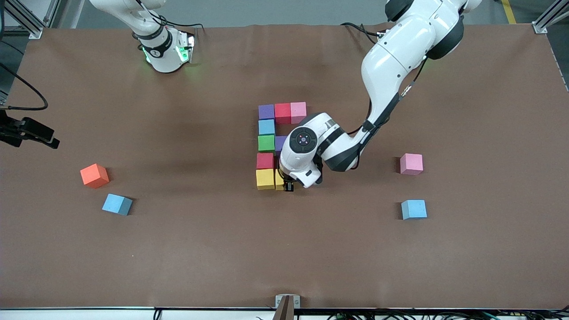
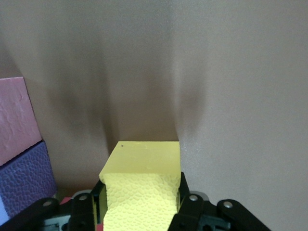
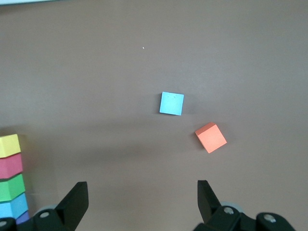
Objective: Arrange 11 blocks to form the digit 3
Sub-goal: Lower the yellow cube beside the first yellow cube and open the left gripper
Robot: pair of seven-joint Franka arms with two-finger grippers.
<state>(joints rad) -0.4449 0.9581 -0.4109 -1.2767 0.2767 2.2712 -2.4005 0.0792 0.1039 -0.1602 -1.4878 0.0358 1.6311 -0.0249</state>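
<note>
- Right claw [image 3: 139, 202]: spread wide, holding nothing, waiting at its arm's end of the surface [image 1: 178, 249].
- Orange cube [image 1: 94, 175], light blue block [image 1: 117, 204]: loose, near each other.
- Digit figure [image 1: 266, 144]: centre, incomplete.
- Left claw [image 1: 288, 184]: fingers against the second yellow block [image 2: 144, 187], beside the first [image 1: 265, 179].
- Pink block [image 1: 411, 163], light blue block [image 1: 414, 209]: loose.
- No legible writing.

**A robotics lab bench**

We are looking at a lab: two white robot arms [image 1: 391, 66] are standing at a brown-covered table [image 1: 178, 249], aluminium framing [image 1: 26, 20] is edging its corners, cables [image 1: 26, 95] are trailing off, and foam cubes [image 1: 411, 163] are lying about.
</note>
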